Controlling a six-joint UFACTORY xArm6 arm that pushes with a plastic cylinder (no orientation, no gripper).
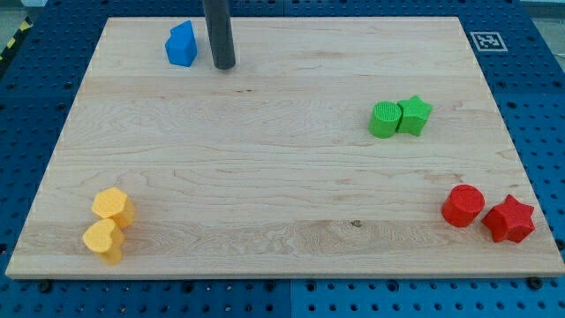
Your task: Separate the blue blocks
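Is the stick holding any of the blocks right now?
No, nothing is held. My tip only pushes; it rests on the wooden board just to the view's right of the two touching blue blocks, a small gap away from them.

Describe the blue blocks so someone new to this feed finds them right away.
Look at the wooden board, then its far corner at the view's top left. The two blue blocks sit there touching, just left of my tip. They are the only blue pieces visible, together making a peaked, house-like outline, far from the yellow, green and red pairs.
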